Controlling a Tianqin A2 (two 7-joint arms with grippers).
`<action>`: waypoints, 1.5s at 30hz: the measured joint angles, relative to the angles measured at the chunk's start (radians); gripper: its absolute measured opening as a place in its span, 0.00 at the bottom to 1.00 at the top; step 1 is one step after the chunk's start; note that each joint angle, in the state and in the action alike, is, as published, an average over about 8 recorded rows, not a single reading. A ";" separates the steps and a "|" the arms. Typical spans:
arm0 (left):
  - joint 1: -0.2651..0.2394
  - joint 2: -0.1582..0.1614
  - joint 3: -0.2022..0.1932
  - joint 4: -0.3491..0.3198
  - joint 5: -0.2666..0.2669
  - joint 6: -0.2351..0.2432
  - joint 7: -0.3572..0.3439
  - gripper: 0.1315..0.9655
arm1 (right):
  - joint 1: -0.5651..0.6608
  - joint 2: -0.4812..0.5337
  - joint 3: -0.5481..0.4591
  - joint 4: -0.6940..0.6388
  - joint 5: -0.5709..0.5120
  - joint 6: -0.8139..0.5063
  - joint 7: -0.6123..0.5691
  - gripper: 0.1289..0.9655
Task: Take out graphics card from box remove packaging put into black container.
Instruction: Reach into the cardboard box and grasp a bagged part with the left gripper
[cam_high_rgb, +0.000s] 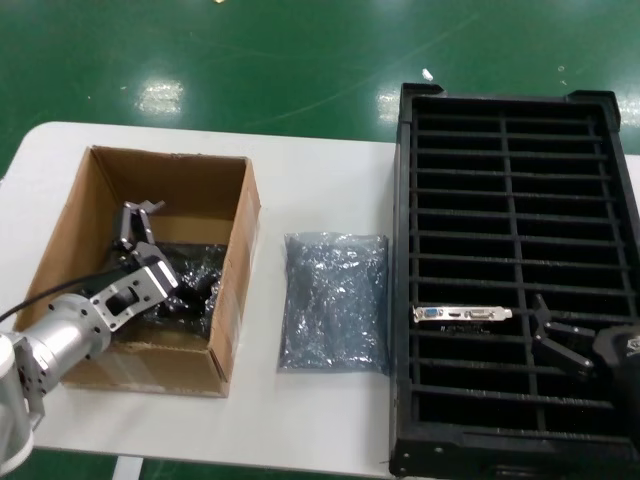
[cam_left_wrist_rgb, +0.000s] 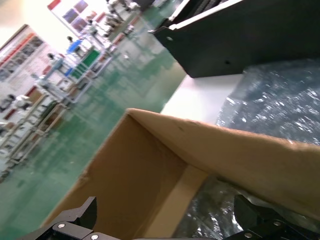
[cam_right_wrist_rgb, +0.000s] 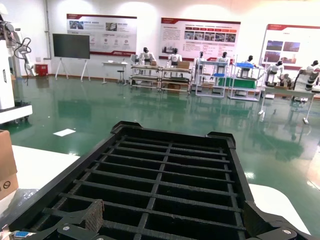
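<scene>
The brown box (cam_high_rgb: 70, 230) stands at the left of the white table. My left gripper (cam_high_rgb: 138, 222) reaches into it, open and holding nothing; in the left wrist view its fingertips (cam_left_wrist_rgb: 88, 214) flank the box floor. A crinkly bagged item (cam_high_rgb: 195, 275) lies on the box floor beside the gripper (cam_left_wrist_rgb: 167, 216). A flat packaging bag (cam_high_rgb: 335, 300) lies on the table between the box and the black container (cam_high_rgb: 600, 110). One graphics card (cam_high_rgb: 463, 314) stands in a container slot, silver bracket up. My right gripper (cam_high_rgb: 552, 332) hovers open just right of it, over the slots (cam_right_wrist_rgb: 170, 170).
The box's right wall (cam_left_wrist_rgb: 240, 145) stands between my left gripper and the bag on the table (cam_left_wrist_rgb: 280, 100). The container's bars (cam_right_wrist_rgb: 165, 187) run below my right gripper (cam_right_wrist_rgb: 174, 218). Green floor lies beyond the table's far edge (cam_high_rgb: 200, 135).
</scene>
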 joint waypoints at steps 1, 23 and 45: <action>-0.013 -0.002 0.007 0.020 0.004 0.008 0.006 1.00 | 0.000 0.000 0.000 0.000 0.000 0.000 0.000 1.00; -0.337 -0.071 0.155 0.432 0.107 0.206 0.128 1.00 | 0.000 0.000 0.000 0.000 0.000 0.000 0.000 1.00; -0.479 -0.137 0.244 0.615 0.186 0.415 0.203 1.00 | 0.000 0.000 0.000 0.000 0.000 0.000 0.000 1.00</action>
